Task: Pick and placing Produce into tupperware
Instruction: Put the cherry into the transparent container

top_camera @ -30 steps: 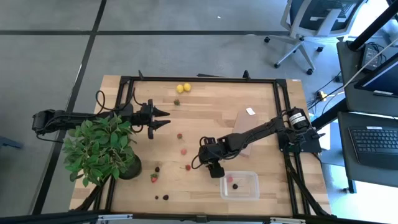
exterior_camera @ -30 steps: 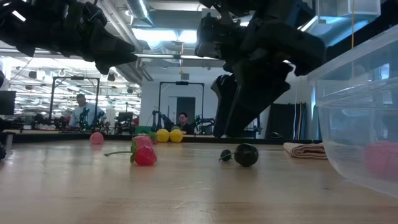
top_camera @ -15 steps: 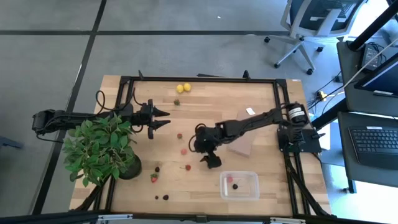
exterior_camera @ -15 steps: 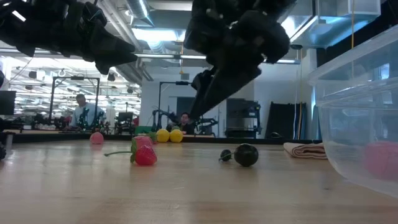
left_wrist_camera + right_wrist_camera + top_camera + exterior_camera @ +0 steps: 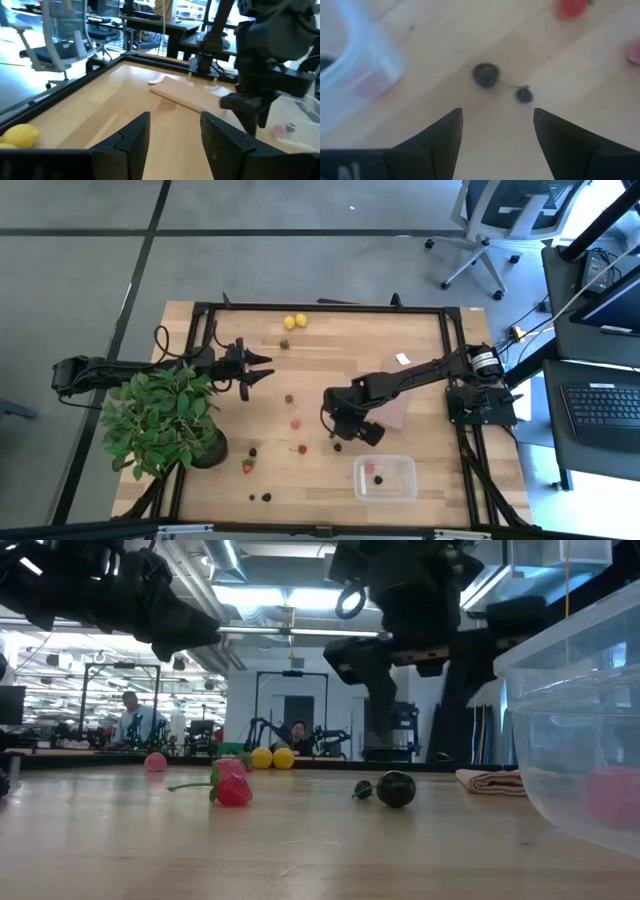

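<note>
Clear rounded tupperware on pale wood-grain table, round dark berry nearby.

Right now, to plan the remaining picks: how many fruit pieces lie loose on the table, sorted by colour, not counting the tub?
Yellow pieces: 2
Red or pink pieces: 5
Dark pieces: 5
Total: 12
</note>
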`<state>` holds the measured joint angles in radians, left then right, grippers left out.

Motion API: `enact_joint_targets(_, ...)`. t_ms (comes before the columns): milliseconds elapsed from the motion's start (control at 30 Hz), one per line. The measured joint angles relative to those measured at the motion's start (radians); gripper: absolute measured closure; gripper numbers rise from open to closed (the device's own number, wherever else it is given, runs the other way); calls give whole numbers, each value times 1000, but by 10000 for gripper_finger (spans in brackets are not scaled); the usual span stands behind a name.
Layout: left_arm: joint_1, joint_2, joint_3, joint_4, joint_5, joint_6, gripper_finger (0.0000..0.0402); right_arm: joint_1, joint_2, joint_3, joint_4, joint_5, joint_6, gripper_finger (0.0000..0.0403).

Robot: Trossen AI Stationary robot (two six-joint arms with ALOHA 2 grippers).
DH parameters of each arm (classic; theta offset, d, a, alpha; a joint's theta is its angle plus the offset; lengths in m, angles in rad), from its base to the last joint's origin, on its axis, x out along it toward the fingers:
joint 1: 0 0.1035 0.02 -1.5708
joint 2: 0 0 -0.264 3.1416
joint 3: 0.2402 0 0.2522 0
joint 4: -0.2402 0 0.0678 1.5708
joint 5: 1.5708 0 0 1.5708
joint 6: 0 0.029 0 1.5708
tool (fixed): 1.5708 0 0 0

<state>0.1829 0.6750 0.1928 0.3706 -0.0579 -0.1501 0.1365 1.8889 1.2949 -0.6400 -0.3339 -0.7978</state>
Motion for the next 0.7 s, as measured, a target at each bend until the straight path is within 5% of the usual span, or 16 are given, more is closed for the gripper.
enact_joint_targets(467, 0, 0, 0, -56, -31, -1, 237, 6, 0, 0, 102, -2, -358, 159)
enact_joint_targets(700, 0, 0, 0, -64, -31, 1, 237, 16, 0, 0, 116, -42, -394, 159)
